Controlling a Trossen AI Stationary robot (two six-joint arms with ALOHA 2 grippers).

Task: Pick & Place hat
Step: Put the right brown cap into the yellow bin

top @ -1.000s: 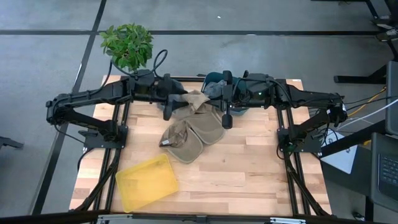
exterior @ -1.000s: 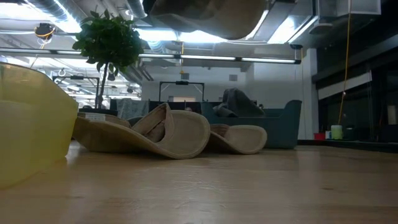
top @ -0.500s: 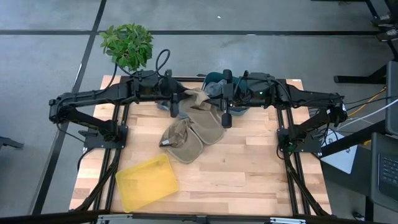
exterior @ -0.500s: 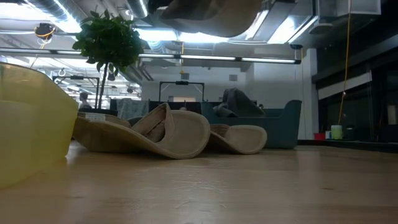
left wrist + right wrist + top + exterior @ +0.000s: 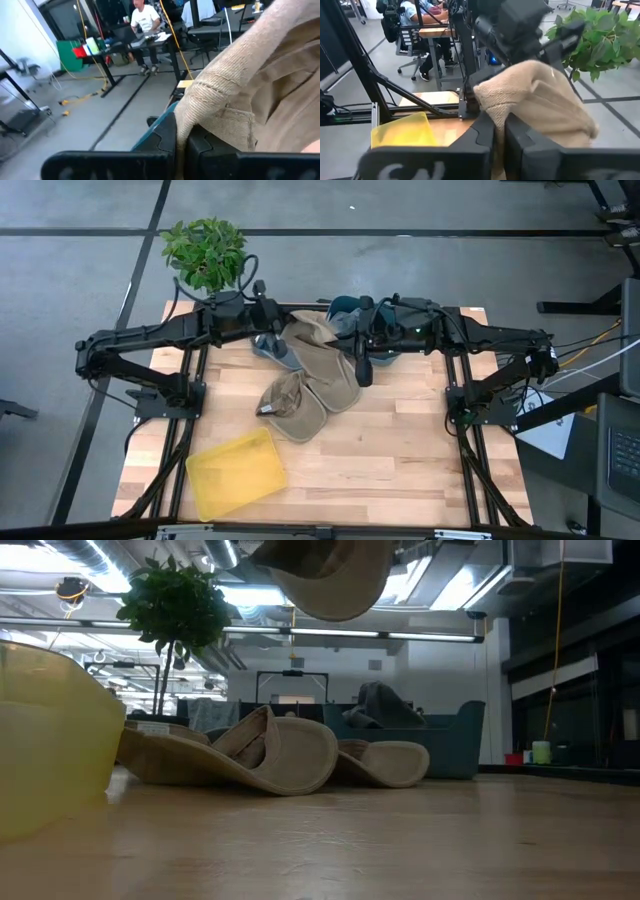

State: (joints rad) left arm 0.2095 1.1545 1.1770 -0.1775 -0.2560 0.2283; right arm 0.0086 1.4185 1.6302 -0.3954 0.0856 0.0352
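Observation:
A tan hat [image 5: 320, 352] hangs high above the table's far middle, stretched between both grippers; the low view shows it [image 5: 322, 572] sagging from the top. My left gripper [image 5: 284, 332] is shut on its left side and my right gripper [image 5: 360, 360] on its right side. Two more tan hats [image 5: 290, 408] [image 5: 338, 392] lie overlapping on the wooden table below, brims on the boards. My left gripper pinches a folded edge of the hat's cloth [image 5: 200, 112] between its two shut fingers, coming level from the table's left. The hat is lifted clear of the table. My right gripper pinches a bunched fold of the hat's cloth [image 5: 492, 107] between its two shut fingers, coming from the table's right. The cloth bulges out beyond the fingers, clear of the table.
A yellow tray [image 5: 236, 472] stands at the near left of the table [image 5: 400, 450]. Blue-grey cloth [image 5: 268, 348] lies under the left arm and a teal thing [image 5: 345, 305] at the far edge. A potted plant [image 5: 205, 252] stands beyond the far left corner.
My left gripper has shut on the hat's left side and drawn back a little toward the table's far left. The hat, earlier bunched at my right gripper, now spreads out between the two grippers and sags lower.

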